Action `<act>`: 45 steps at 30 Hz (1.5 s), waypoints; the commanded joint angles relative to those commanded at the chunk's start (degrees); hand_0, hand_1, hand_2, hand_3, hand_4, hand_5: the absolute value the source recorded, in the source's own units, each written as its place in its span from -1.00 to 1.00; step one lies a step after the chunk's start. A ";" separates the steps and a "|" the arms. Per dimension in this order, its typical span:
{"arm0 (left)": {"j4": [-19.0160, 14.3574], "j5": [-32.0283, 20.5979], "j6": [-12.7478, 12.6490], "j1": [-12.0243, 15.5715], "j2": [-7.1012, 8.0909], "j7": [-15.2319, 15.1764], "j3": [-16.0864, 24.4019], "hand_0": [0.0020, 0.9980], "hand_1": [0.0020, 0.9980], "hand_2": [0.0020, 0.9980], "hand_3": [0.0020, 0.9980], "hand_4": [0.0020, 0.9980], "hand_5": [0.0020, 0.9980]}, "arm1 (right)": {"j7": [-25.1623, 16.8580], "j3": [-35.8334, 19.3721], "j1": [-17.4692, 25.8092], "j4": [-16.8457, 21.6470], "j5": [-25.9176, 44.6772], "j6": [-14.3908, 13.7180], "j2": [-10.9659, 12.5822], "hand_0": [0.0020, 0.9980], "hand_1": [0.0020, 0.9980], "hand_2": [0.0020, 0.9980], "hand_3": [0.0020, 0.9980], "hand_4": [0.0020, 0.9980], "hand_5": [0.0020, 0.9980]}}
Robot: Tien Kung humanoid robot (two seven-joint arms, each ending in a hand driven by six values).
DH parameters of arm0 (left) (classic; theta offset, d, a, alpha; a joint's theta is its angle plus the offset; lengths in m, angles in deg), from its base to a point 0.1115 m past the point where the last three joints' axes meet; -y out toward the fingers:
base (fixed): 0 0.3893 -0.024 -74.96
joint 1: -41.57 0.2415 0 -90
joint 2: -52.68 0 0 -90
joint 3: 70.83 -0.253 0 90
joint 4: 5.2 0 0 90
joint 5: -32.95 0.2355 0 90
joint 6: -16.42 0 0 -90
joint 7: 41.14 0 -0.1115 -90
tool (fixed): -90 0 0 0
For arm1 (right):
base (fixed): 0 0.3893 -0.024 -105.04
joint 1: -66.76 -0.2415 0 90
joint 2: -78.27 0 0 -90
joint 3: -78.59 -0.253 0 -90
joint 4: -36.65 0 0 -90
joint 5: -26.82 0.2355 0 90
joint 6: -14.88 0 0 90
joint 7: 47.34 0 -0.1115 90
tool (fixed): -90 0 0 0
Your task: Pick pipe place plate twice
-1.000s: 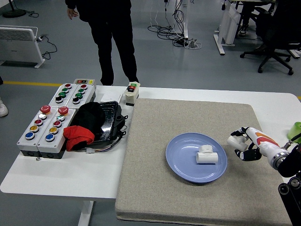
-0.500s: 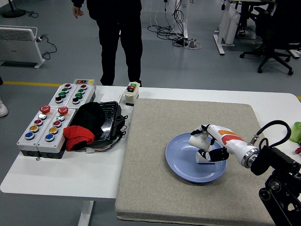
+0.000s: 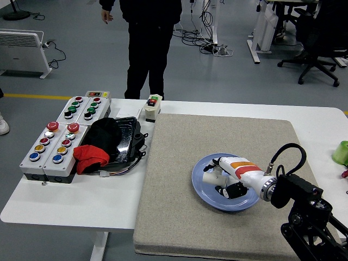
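My right hand (image 3: 217,179) reaches in from the lower right and hovers low over the blue plate (image 3: 204,194) on the grey mat. Its fingers (image 3: 219,163) and black thumb are curled around a short white pipe piece (image 3: 210,176), held over the plate's left half. The hand and forearm cover the middle of the plate, so the other white pipe piece that lay there is hidden. No left arm shows.
Grey button boxes (image 3: 54,145) stand at the left. Beside them is a black tray (image 3: 126,136) with black and red cloth. A small switch box (image 3: 153,106) sits at the mat's far edge. A green object (image 3: 341,153) is at the right edge. A person (image 3: 148,38) stands beyond the table.
My right hand has carried the white pipe piece leftward from beside the plate to over its left half, and now covers the piece lying there. The person has stepped to the right.
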 joint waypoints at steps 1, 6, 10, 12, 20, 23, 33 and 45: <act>0.00 -0.03 0.00 0.00 0.00 -0.01 -0.01 0.24 0.16 0.01 0.17 -0.47 1.00 | 0.18 0.25 -0.14 -0.19 -0.30 0.22 -0.06 0.61 0.50 0.52 0.50 0.07 -0.84; -0.01 -0.37 0.05 -0.08 0.05 -0.13 -0.26 0.24 0.16 0.02 0.17 -0.46 1.00 | 0.41 1.06 -0.62 -0.94 -1.93 1.44 -0.30 0.77 0.67 0.85 0.67 0.16 -0.80; -0.01 -0.45 0.06 -0.13 0.06 -0.17 -0.34 0.24 0.16 0.01 0.17 -0.46 1.00 | 0.23 1.21 -0.67 -1.19 -2.40 1.48 -0.31 0.86 0.75 0.99 0.81 0.32 -0.71; -0.01 -0.63 0.07 -0.17 0.07 -0.21 -0.43 0.24 0.16 0.01 0.17 -0.46 1.00 | -0.14 1.16 -0.71 -1.39 -2.88 1.47 -0.33 0.86 0.75 0.99 0.81 0.32 -0.71; -0.01 -0.68 0.09 -0.27 0.06 -0.22 -0.48 0.24 0.16 0.01 0.17 -0.46 1.00 | -0.85 1.06 -0.77 -1.35 -3.16 1.99 -0.33 0.94 0.79 1.00 0.94 0.39 -0.71; -0.01 -0.78 0.09 -0.30 0.07 -0.25 -0.54 0.24 0.16 0.01 0.17 -0.46 1.00 | -0.92 0.65 -0.65 -1.25 -3.19 1.79 -0.33 0.94 0.79 1.00 0.94 0.39 -0.71; -0.01 -0.72 0.09 -0.29 0.08 -0.23 -0.53 0.25 0.16 0.01 0.17 -0.46 1.00 | -1.04 -1.25 -0.15 -0.57 -2.65 0.52 -0.39 0.92 0.78 1.00 0.93 0.37 -0.67; -0.03 -0.71 0.09 -0.37 0.07 -0.23 -0.56 0.24 0.16 0.01 0.17 -0.45 1.00 | 0.31 -8.87 1.68 -1.24 6.23 -12.01 -1.29 0.74 0.63 0.89 0.77 -0.05 -0.80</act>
